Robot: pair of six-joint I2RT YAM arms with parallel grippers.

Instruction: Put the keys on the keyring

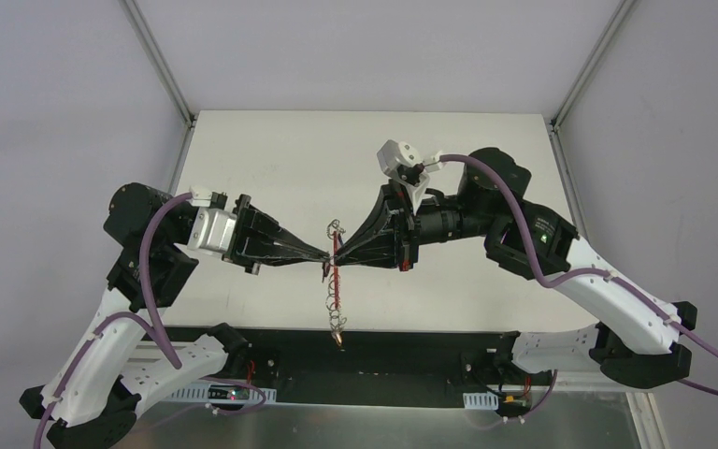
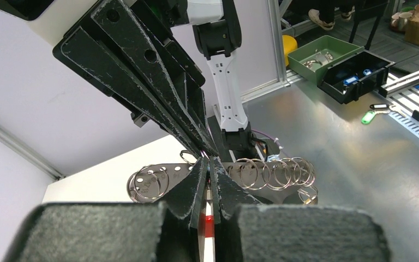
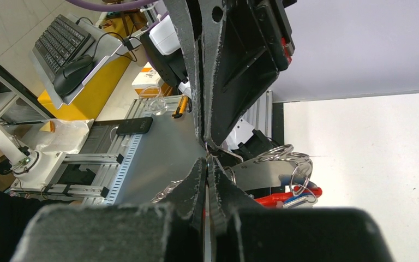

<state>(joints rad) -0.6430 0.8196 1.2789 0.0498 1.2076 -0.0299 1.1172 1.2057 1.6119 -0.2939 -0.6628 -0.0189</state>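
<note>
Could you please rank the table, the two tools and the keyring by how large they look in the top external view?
1. Table, by far the largest.
2. Left tool and right tool, which look alike, so I will not rank them.
3. Keyring, the thin strand pinched between them, clearly smallest.

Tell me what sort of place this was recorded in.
Probably a robotics lab. The white table sits in a plain-walled booth with metal posts. A keyboard and mouse stand nearby, and parts bins lie on a steel bench.
</note>
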